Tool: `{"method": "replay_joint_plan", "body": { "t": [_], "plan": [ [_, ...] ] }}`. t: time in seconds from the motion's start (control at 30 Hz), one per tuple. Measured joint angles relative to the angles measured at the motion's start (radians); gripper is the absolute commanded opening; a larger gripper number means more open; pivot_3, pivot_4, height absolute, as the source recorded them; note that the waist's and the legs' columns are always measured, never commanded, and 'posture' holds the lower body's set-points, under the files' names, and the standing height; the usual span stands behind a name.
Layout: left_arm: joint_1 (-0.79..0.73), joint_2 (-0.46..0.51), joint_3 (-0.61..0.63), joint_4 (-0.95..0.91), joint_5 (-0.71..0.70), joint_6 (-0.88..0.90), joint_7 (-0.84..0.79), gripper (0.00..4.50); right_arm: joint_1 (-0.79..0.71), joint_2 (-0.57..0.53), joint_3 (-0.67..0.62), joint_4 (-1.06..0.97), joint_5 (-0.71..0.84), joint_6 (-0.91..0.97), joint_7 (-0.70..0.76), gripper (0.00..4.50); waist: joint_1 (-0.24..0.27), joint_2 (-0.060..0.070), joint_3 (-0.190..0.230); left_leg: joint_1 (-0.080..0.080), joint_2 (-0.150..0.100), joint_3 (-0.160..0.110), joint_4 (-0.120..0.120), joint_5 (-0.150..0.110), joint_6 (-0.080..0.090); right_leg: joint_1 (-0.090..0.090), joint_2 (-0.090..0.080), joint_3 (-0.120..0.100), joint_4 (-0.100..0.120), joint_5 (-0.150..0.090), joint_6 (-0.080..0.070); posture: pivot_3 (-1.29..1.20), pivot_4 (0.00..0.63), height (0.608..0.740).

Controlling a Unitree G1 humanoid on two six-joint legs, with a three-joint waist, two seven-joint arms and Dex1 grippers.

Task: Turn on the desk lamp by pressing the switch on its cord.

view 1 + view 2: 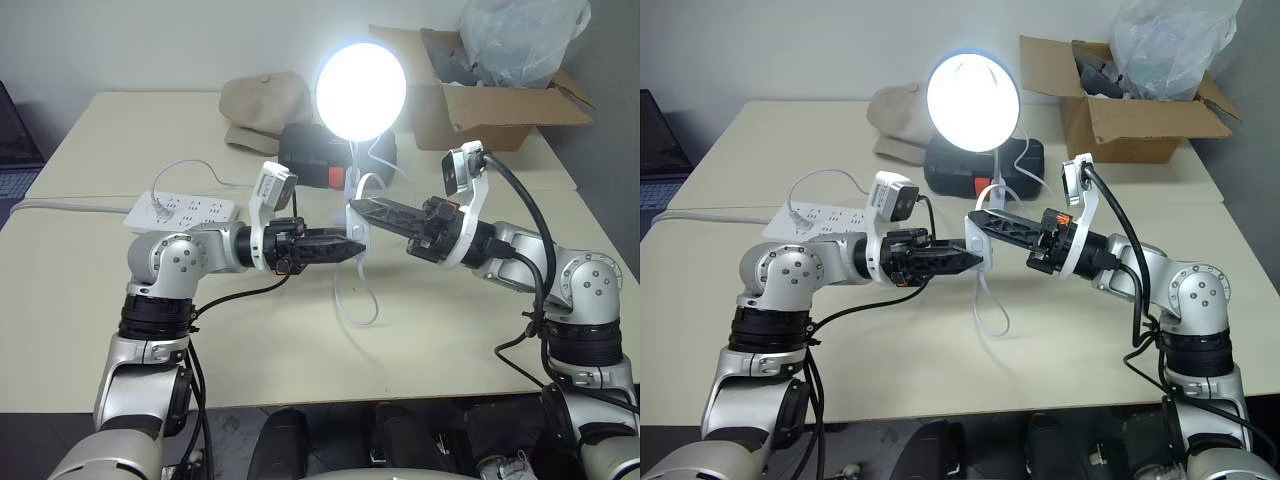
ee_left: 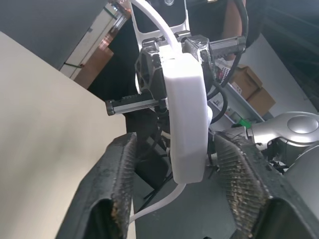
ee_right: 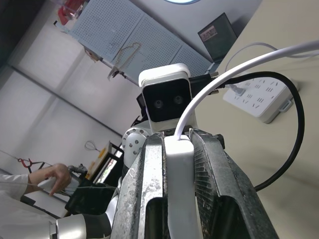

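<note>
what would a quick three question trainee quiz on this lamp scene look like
1. True or false: the desk lamp is lit.
2. Which gripper is clamped on the switch? A left gripper B right gripper
3. What sits behind the lamp on the robot's right side?

Key: 1 true. 2 B; the left fingers stand apart on either side of the switch. 3 a cardboard box.

A pale cream worktop [image 1: 120,330] carried the lit desk lamp [image 1: 361,92], a white power strip [image 1: 185,212], a beige cap [image 1: 265,105], a black case [image 1: 320,155] and an open cardboard box [image 1: 490,105]; the cord [image 1: 352,305] looped across it.
</note>
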Motion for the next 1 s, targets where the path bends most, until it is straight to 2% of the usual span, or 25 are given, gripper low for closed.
{"method": "replay_joint_plan", "body": {
  "t": [0.2,0.47,0.57,0.6,0.73,0.8,1.0],
  "plan": [
    [0.034,0.047,0.0,-0.042,-0.006,0.004,-0.021,4.49,0.0,-0.007,0.0,0.001,-0.004,0.0,0.002,0.37,-0.001,0.0,0.0,0.0,0.0,0.0,0.0,0.0,0.0,0.0,0.0,0.0,0.0,0.0,0.0,0.0,0.15,0.74],
    [0.077,0.146,0.034,-0.137,0.004,-0.045,-0.025,4.5,0.004,-0.042,-0.001,0.054,-0.101,0.003,0.058,0.37,0.001,0.0,0.0,0.0,0.0,0.0,0.0,0.0,0.0,0.0,0.0,0.0,0.0,0.0,0.0,0.0,0.15,0.74],
    [0.103,0.192,0.048,-0.184,0.044,-0.1,-0.014,4.5,0.012,-0.064,0.002,0.1,-0.213,0.003,0.091,0.37,0.001,0.0,0.0,0.0,0.0,0.0,0.0,0.0,0.0,0.0,0.0,0.0,0.0,0.0,0.0,0.0,0.15,0.74],
    [0.129,0.233,0.053,-0.229,0.074,-0.141,-0.013,4.5,0.014,-0.071,0.024,0.117,-0.308,0.001,0.117,0.37,0.0,0.0,0.0,0.0,0.0,0.0,0.0,0.0,0.0,0.0,0.0,0.0,-0.001,0.0,0.0,0.0,0.15,0.74],
    [0.186,0.316,0.052,-0.296,0.154,-0.235,-0.021,4.5,0.014,-0.069,0.059,0.159,-0.443,-0.004,0.14,0.37,-0.001,0.0,0.0,0.0,0.0,0.0,-0.003,0.0,0.0,-0.001,0.0,0.0,-0.002,0.0,-0.001,0.0,0.15,0.74],
    [0.227,0.364,0.063,-0.313,0.203,-0.29,-0.017,4.5,-0.013,-0.043,0.095,0.22,-0.576,-0.026,0.143,0.37,0.0,0.0,0.0,0.0,0.0,0.0,-0.003,0.0,0.0,-0.001,0.0,0.0,-0.002,0.0,0.0,0.0,0.15,0.74],
    [0.272,0.396,0.078,-0.349,0.237,-0.347,-0.016,4.5,-0.065,0.05,0.154,0.36,-0.82,-0.054,0.152,0.37,0.003,0.0,0.0,0.0,0.0,0.001,-0.004,0.0,0.0,-0.001,0.0,0.0,-0.003,0.001,-0.002,0.0,0.15,0.74]
  ]
}}
